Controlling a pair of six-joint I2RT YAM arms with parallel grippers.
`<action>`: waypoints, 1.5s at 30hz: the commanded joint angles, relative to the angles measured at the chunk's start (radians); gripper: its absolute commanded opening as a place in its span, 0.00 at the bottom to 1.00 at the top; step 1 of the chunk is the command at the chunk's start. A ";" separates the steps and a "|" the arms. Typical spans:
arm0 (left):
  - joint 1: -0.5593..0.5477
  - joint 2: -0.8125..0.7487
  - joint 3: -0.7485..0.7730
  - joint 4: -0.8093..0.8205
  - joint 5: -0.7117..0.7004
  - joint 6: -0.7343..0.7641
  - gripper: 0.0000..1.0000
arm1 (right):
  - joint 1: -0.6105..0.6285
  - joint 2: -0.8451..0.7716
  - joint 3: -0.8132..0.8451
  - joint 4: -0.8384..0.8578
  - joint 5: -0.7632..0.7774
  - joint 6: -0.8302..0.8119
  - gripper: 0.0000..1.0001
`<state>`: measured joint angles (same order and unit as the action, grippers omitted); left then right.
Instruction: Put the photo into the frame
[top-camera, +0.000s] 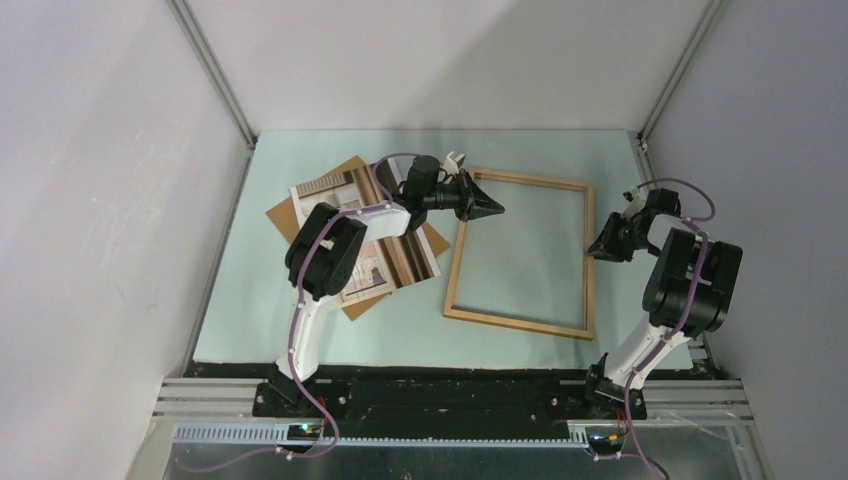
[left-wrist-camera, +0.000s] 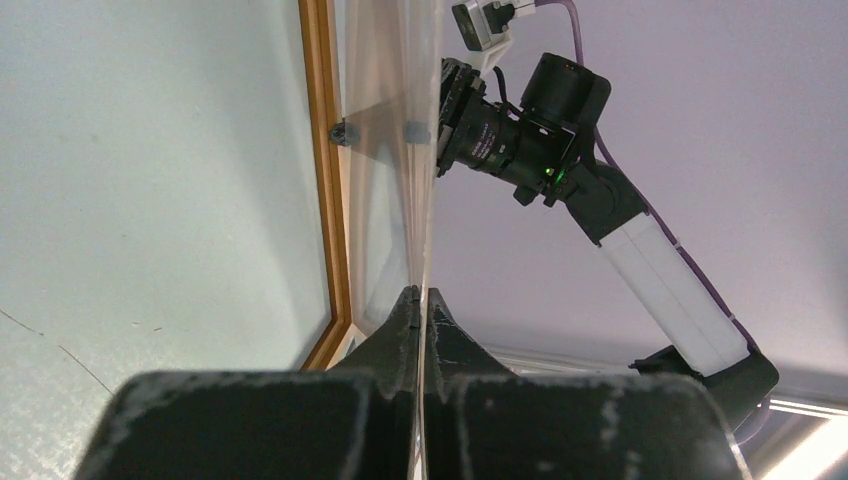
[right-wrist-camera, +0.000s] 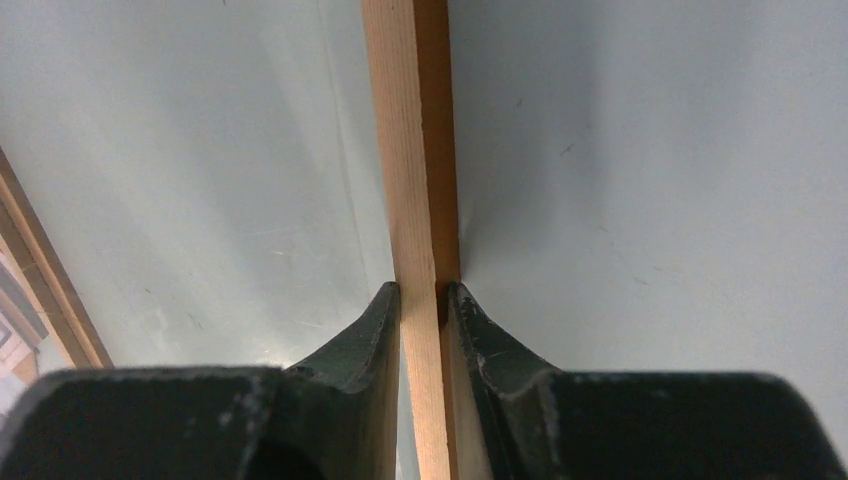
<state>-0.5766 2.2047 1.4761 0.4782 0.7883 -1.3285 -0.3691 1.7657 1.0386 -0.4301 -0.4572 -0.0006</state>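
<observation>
The light-wood frame (top-camera: 515, 322) lies flat on the pale green table, right of centre. The photo (top-camera: 392, 265) lies face up at the left, on a brown backing board (top-camera: 349, 169), partly under my left arm. My left gripper (top-camera: 494, 208) is over the frame's upper left corner. In the left wrist view it (left-wrist-camera: 420, 296) is shut on the edge of a thin clear sheet (left-wrist-camera: 385, 200), which stands beside the frame's rail (left-wrist-camera: 325, 150). My right gripper (top-camera: 597, 247) is shut on the frame's right rail (right-wrist-camera: 412, 150), with a finger on each side (right-wrist-camera: 425, 291).
Grey walls and metal posts enclose the table on three sides. The table's right edge (top-camera: 668, 200) runs close behind my right arm. Bare table surface shows inside the frame (top-camera: 520, 250).
</observation>
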 joint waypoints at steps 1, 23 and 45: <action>-0.004 -0.023 0.011 0.056 -0.002 0.000 0.00 | -0.013 0.020 0.029 -0.005 -0.020 -0.004 0.00; 0.006 -0.027 -0.009 0.080 0.003 -0.004 0.00 | -0.045 0.040 0.030 -0.010 -0.055 -0.004 0.00; 0.021 -0.012 -0.024 0.084 -0.005 0.006 0.00 | -0.049 0.041 0.030 -0.010 -0.053 -0.004 0.00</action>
<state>-0.5602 2.2047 1.4391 0.5079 0.7803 -1.3273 -0.4046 1.7897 1.0470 -0.4362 -0.5243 -0.0010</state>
